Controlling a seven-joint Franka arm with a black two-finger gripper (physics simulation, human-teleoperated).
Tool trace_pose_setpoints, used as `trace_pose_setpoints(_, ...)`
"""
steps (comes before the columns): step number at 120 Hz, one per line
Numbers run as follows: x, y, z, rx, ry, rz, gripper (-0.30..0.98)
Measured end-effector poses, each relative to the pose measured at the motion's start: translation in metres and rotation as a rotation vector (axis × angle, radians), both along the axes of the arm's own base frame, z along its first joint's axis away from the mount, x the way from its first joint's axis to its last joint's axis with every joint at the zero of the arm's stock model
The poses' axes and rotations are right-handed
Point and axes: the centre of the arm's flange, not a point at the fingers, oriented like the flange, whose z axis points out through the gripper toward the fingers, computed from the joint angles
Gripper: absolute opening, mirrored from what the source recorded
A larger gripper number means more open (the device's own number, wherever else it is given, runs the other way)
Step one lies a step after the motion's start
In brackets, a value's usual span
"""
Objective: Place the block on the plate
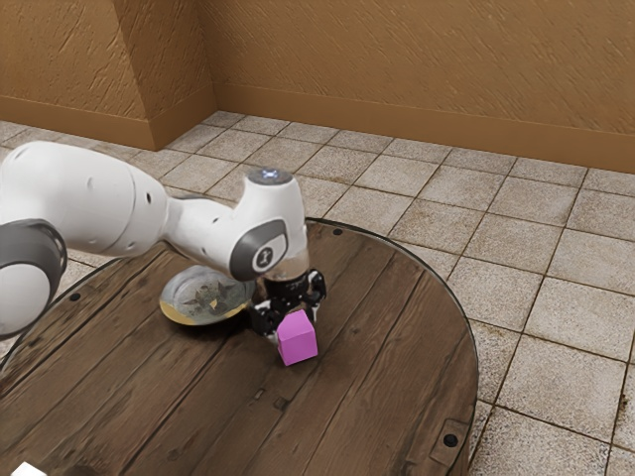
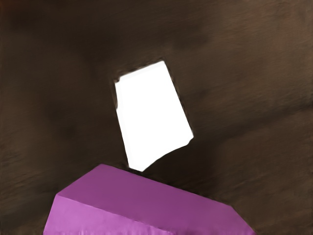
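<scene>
ok, gripper (image 1: 291,311) is just below centre in the exterior view, pointing down, right at the block (image 1: 297,342). can't tell if it's open or closed on it: block covers the spot where contact would show. wrist view has the block big and close under the hand, so reach looks about done. can't confirm it's clear of the table (image 1: 397,342) either.

plate (image 1: 180,300) is up and to the exterior view's left of the block, near it but apart. arm (image 1: 94,203) comes in from the left edge and passes behind and above the plate in frame. white thing (image 1: 28,470) in the bottom left corner, too cut off to name. white patch (image 2: 154,112) beside the block in the wrist view, can't say what it is.

my read: grasp stage, transfer not done. next: confirm grip, lift, shift toward the plate, lower, release.

risks: block looks slightly tilted, so an off-centre grip could let it twist or slip on lift. moving sideways too low would knock the plate rim and push the plate away. releasing short lands the block on the rim, and it tips off onto the wood. letting go too high makes it bounce.
</scene>
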Motion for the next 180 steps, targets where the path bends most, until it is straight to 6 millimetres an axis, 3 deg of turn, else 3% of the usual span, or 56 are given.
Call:
trace_pose_setpoints(40, -0.002, -0.001, -0.007, 0.005, 0.013, 0.037, 0.51)
trace_pose_setpoints(67, -0.001, 0.002, 0.010, -0.010, 0.004, 0.053, 0.43)
trace_pose_setpoints(80, -0.006, 0.037, 0.029, -0.032, -0.006, 0.113, 0.38)
trace_pose_setpoints(102, -0.023, 0.143, 0.078, -0.062, -0.059, 0.294, 0.37)
trace_pose_setpoints(114, -0.028, 0.206, 0.073, -0.063, -0.055, 0.403, 0.37)
trace_pose_setpoints(124, -0.017, 0.239, 0.058, -0.071, -0.049, 0.454, 0.37)
trace_pose_setpoints(134, -0.003, 0.253, 0.051, -0.079, -0.055, 0.472, 0.37)
trace_pose_setpoints(146, 0.002, 0.251, 0.045, -0.087, -0.053, 0.470, 0.38)
trace_pose_setpoints(164, 0.001, 0.252, 0.050, -0.088, -0.061, 0.471, 0.53)
trace_pose_setpoints(180, -0.014, 0.244, 0.084, -0.085, -0.092, 0.458, 0.60)
